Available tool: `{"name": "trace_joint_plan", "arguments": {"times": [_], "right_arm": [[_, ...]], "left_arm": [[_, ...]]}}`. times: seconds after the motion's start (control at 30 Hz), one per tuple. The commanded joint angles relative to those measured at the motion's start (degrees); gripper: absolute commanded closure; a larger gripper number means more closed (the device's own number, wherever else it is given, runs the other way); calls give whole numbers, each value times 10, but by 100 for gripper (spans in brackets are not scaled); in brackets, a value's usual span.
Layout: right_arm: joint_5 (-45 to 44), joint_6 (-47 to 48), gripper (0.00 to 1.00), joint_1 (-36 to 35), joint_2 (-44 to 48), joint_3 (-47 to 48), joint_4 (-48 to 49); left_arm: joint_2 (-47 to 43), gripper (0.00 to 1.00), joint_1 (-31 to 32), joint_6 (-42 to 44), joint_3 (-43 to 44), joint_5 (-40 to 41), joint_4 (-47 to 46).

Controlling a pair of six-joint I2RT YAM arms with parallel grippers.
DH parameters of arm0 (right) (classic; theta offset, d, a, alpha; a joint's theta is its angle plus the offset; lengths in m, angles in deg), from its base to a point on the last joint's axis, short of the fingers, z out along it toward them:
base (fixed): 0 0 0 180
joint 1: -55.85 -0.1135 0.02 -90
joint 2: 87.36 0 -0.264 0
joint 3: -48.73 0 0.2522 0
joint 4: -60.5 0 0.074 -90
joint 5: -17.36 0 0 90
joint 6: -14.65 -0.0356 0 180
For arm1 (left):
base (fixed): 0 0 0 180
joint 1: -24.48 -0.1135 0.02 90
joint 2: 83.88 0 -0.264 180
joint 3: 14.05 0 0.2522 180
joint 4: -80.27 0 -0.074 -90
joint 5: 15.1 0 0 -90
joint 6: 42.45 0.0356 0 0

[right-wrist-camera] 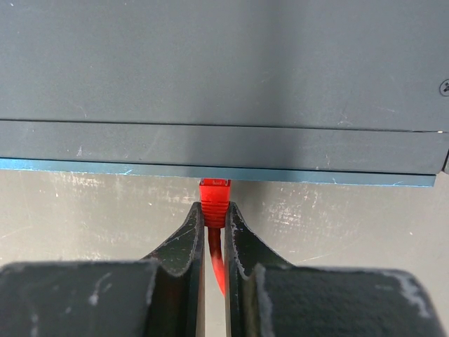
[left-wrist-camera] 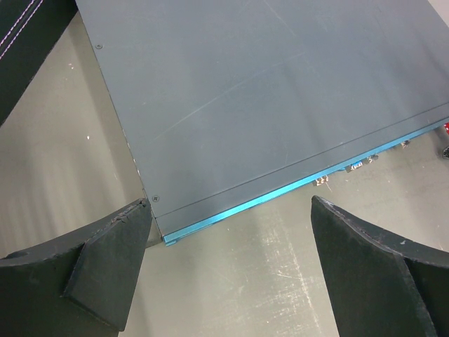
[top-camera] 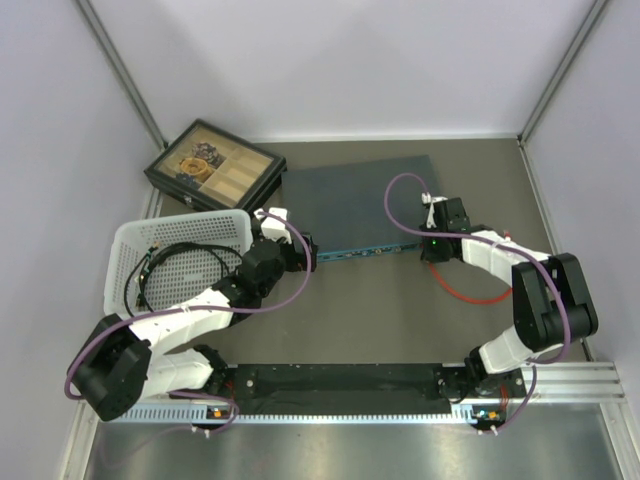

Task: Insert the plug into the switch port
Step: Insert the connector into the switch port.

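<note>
The switch (top-camera: 360, 200) lies flat at mid-table, its teal edge (top-camera: 355, 253) facing the arms. In the right wrist view my right gripper (right-wrist-camera: 214, 209) is shut on the ribbed boot of the red plug (right-wrist-camera: 214, 189). The plug's tip reaches the switch's teal front edge (right-wrist-camera: 140, 168), and whether it sits inside a port is hidden. Its red cable (top-camera: 480, 296) loops on the table to the right of my right gripper (top-camera: 432, 256). My left gripper (left-wrist-camera: 231, 232) stands open at the switch's near left corner (left-wrist-camera: 165, 235), one finger (left-wrist-camera: 112, 260) beside that corner and nothing between the fingers.
A white mesh basket (top-camera: 125, 245) holding black cable stands at the left. A black compartmented tray box (top-camera: 160, 175) sits at the back left, touching the switch's far corner. Small sockets (left-wrist-camera: 354, 166) show along the teal edge. White walls enclose the table.
</note>
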Motion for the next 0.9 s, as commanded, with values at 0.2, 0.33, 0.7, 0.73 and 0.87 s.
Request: {"name": "trace_joint_plan", "arguments": {"times": [0.2,0.33,0.7,0.73,0.87], "right_arm": [[-11,-21,100,4,0,53,109],[5,-33,100,4,7,61,122],[19,-32,100,-4,-15,97,127],[17,-29,100,-5,-19,102,127],[1,-20,100,-6,-28,109,134]], "left_arm": [[-13,1,2,5,-1,1,-24],[-11,1,2,4,-1,-1,-25],[-10,1,1,4,-1,-4,-26],[-10,1,1,5,-1,-4,-26],[-12,1,2,5,0,-2,-24]]}}
